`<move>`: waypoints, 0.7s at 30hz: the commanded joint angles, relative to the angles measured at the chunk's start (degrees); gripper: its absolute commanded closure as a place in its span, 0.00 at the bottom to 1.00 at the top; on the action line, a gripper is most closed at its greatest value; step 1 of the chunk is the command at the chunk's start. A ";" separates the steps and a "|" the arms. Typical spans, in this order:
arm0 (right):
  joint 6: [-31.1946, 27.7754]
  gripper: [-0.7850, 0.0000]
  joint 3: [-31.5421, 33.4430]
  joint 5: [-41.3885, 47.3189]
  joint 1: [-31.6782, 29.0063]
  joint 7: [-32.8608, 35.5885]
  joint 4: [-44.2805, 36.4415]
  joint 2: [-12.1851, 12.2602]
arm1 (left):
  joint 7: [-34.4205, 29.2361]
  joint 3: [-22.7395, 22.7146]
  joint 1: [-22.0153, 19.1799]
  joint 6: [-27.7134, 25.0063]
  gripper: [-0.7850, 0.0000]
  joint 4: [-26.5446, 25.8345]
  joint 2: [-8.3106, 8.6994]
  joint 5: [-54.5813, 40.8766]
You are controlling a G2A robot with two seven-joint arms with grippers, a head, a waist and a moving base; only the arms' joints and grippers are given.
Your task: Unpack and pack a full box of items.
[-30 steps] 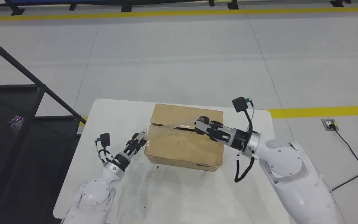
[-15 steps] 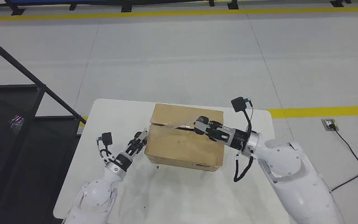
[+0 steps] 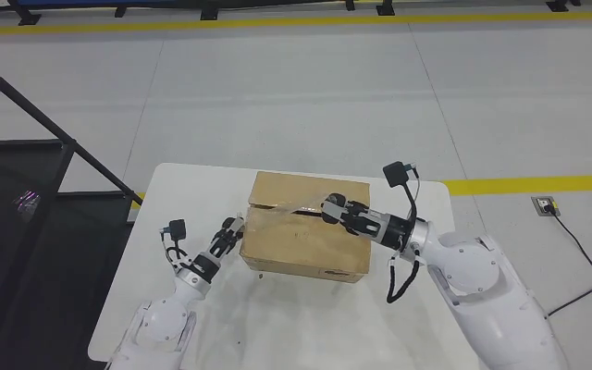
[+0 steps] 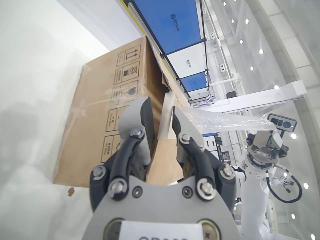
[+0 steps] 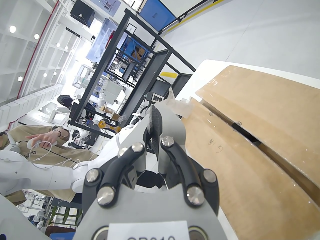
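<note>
Right gripper (image 5: 160,112) pinches tape (image 4: 225,122): flimsy, sticky, so we pull near its end. Left gripper (image 4: 161,106) part open at stiff box's (image 3: 305,242) 9 o'clock edge.

2 arms low and inward: left gripper (image 4: 161,112) with fingers apart, right gripper (image 5: 153,116) with fingers together.

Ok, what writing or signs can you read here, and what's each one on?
Brown cardboard box side: upward arrows sign; framed captions too small to read.
Box top: illegible pen marks.
White labels on left gripper and right gripper: cut off.
Blue wall panels: brand logo, not quoted.
</note>
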 commanded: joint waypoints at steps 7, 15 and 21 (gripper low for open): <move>0.04 1.00 0.02 0.18 -0.03 0.01 0.01 0.00 | -0.50 -0.47 0.32 0.48 0.69 0.11 0.14 -0.63; -0.05 1.00 -0.02 0.23 0.04 0.02 0.14 -0.01 | -0.44 0.54 0.07 -0.48 0.67 -0.44 0.04 -0.85; -0.03 1.00 0.04 0.08 0.04 -0.05 0.07 0.00 | 0.41 1.32 -0.52 -0.26 0.75 0.60 -0.03 0.84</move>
